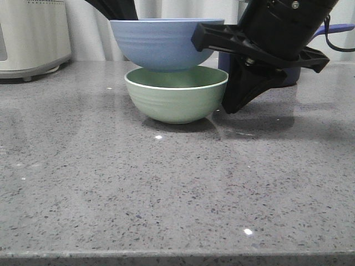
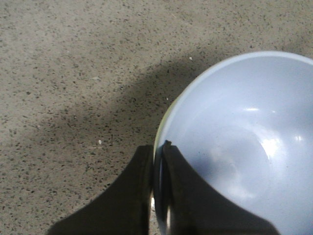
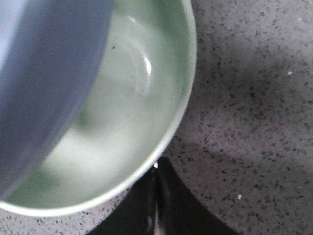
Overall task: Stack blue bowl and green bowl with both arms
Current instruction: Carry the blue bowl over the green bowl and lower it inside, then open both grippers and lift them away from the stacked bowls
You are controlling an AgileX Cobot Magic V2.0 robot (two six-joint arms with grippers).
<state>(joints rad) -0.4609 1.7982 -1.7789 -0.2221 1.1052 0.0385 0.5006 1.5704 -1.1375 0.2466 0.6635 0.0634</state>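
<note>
The blue bowl (image 1: 166, 44) hangs upright just above the green bowl (image 1: 176, 100), its base at the level of the green rim. My left gripper (image 2: 157, 152) is shut on the blue bowl's (image 2: 244, 137) rim, one finger inside and one outside. In the front view the right arm shows, beside the green bowl. The green bowl (image 3: 127, 112) stands on the counter, and the blue bowl (image 3: 44, 83) covers part of it in the right wrist view. My right gripper (image 3: 157, 166) is shut and empty, its tips just outside the green rim, and it also shows in the front view (image 1: 233, 106).
A dark navy saucepan (image 1: 291, 77) with a blue handle (image 1: 339, 27) stands behind the right arm. A white appliance (image 1: 33, 33) stands at the back left. The grey speckled counter (image 1: 166, 194) reaches to the front edge.
</note>
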